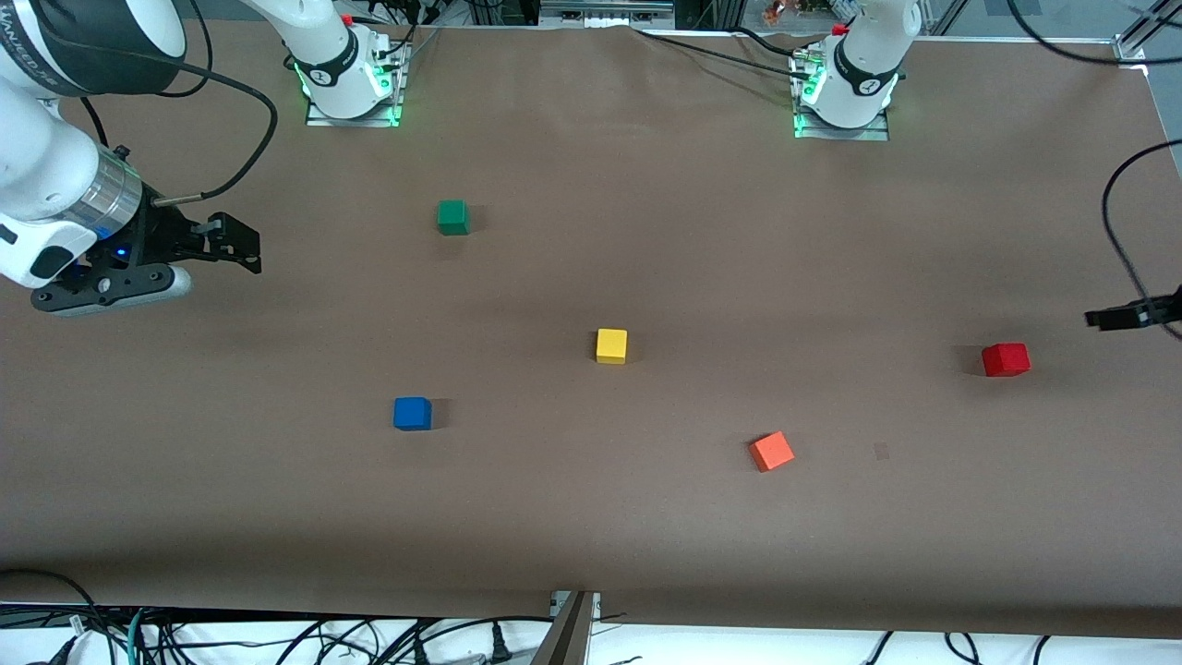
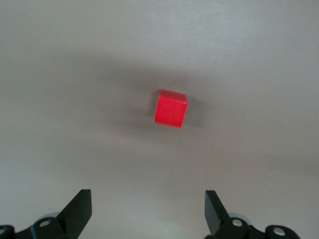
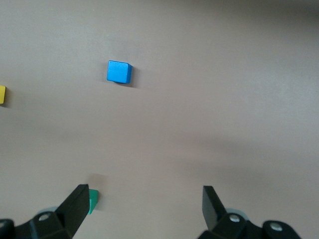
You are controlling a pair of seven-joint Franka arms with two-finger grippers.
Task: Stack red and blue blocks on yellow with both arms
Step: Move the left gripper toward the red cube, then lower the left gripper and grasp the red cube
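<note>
Sitting apart w/ table (image 1: 591, 517) bare btwn: green cube (image 1: 452, 217), orange cube (image 1: 771, 452), yellow (image 1: 611, 345), both end effectors spread.

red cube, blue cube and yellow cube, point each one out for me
red cube (image 2: 170, 109), left wrist view, middle of its top face
blue cube (image 3: 118, 71), right wrist view, middle of its top face
yellow cube (image 1: 611, 345), front view, middle of the cube

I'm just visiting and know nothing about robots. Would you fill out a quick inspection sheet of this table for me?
Surface: brown table, flat.
Job's things: red block, blue block and yellow block lie apart, unstacked.
Clutter: green block, orange block.
Grippers: left gripper open, above the red block; right gripper open, empty, over the right arm's end.
Cables: black cables on the arms.
Surroundings: cable tangle below the table's edge.
</note>
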